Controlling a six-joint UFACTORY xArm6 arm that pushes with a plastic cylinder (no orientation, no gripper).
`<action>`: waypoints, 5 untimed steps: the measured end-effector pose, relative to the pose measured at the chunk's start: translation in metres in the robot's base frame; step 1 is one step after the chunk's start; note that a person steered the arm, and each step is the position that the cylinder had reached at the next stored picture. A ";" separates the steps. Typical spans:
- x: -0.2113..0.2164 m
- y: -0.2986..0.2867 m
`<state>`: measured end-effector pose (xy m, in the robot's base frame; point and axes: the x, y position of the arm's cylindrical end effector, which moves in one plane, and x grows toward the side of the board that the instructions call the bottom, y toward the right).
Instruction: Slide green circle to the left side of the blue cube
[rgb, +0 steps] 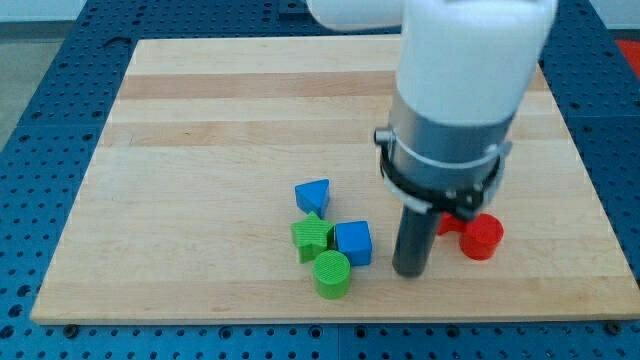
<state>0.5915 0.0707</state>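
Observation:
The green circle (332, 274) sits low on the wooden board, touching the lower left corner of the blue cube (353, 243). A green star-shaped block (312, 236) lies against the cube's left side. A blue triangular block (313, 195) lies just above the green star. My tip (408, 271) rests on the board a little to the right of the blue cube, apart from it, and to the right of the green circle.
A red cylinder (482, 237) stands to the right of my tip, with another red block (447, 223) partly hidden behind the rod. The wooden board (200, 150) lies on a blue perforated table (40, 120). The arm's large white and grey body hangs over the board's upper right.

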 end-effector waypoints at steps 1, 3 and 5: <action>0.027 -0.033; 0.027 -0.059; 0.020 -0.076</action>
<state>0.6113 -0.0057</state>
